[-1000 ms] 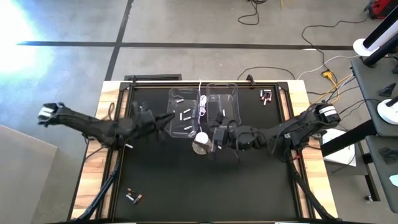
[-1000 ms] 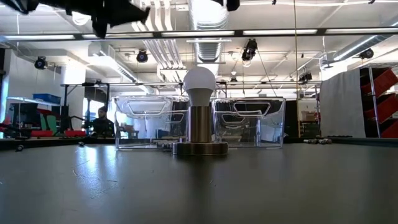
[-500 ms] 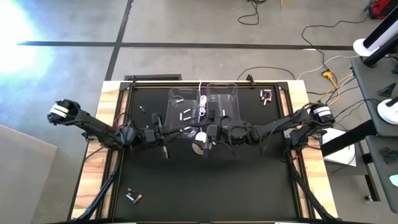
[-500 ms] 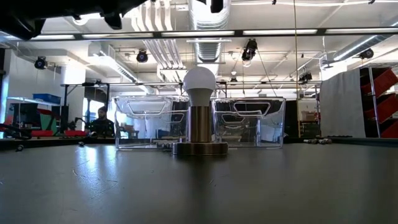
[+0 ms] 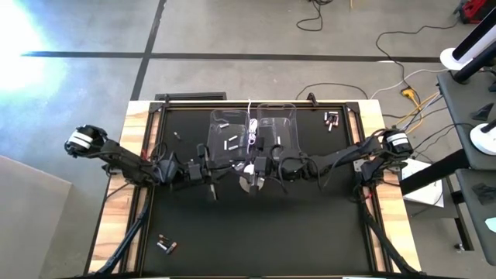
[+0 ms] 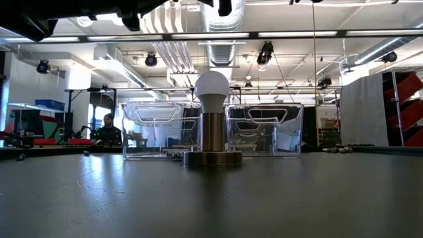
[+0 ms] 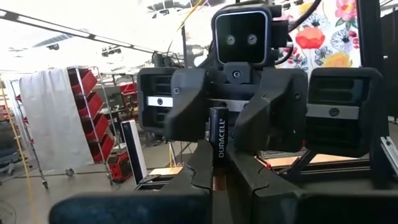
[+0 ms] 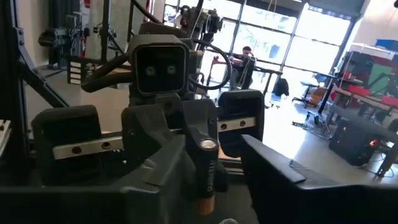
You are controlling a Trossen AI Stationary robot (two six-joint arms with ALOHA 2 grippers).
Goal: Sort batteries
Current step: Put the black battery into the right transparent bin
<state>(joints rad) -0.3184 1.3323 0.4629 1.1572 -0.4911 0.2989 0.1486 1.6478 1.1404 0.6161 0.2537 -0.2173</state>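
Observation:
The battery [image 7: 217, 134], a dark cell marked DURACELL with a copper lower end, stands upright in mid-air, with my left gripper [image 7: 216, 177] shut on it. My right gripper [image 8: 214, 171] faces it from the table's right. Its fingers [image 7: 186, 109] stand on either side of the battery's upper half, with a gap showing on one side. In the high view both grippers [image 5: 219, 175] [image 5: 243, 169] meet above the table's middle. More batteries lie in the left clear bin [image 5: 231, 142], at the far right [image 5: 332, 119] and near left [image 5: 166, 245]. My left gripper pinches the battery's lower, copper end [image 7: 216, 182] between its two fingers, coming roughly level from the table's left. The battery stands upright across the fingers, lifted clear of the table. My right gripper: whether one finger [image 8: 163, 168] touches the battery cannot be told.
Two clear plastic bins [image 6: 158, 129] [image 6: 264, 129] stand side by side at the far middle. A lamp with a white globe on a brass base [image 6: 212, 119] stands in front of them, below the grippers. A white cable [image 5: 252, 132] runs between the bins.
My left gripper has gone toward the table's right and near edge and has tipped up toward level. My right gripper has gone a little toward the left. The two now face each other above the lamp.

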